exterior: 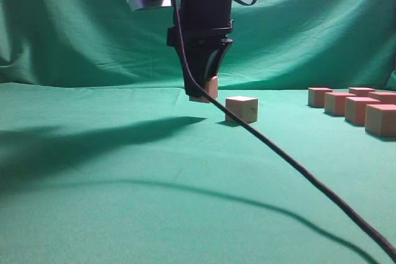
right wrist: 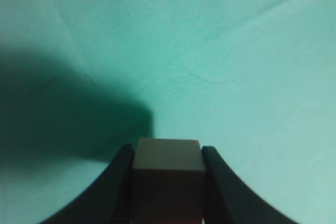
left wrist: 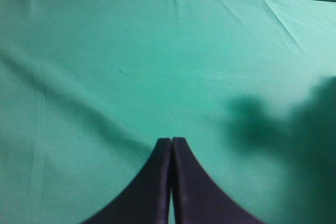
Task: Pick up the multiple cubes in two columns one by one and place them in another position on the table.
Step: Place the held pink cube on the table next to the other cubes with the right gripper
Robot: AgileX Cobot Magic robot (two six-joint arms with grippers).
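The right gripper (exterior: 201,94) hangs just above the counter (exterior: 124,183), its jaws pinching one cube (right wrist: 168,174) from both sides. This held cube is just left of a single cube (exterior: 242,109) that stands alone on the cloth, while a group of cubes (exterior: 359,108) stands well apart to the right of that single cube. The left gripper (left wrist: 171,142) has its jaws pressed together over bare cloth.

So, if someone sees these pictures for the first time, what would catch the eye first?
Probably the black right gripper in the upper middle of the exterior view, shut on a cube just above the green table. Next, a lone cube sits on the cloth just right of it, and a group of cubes stands at the far right. A black cable crosses the foreground diagonally.
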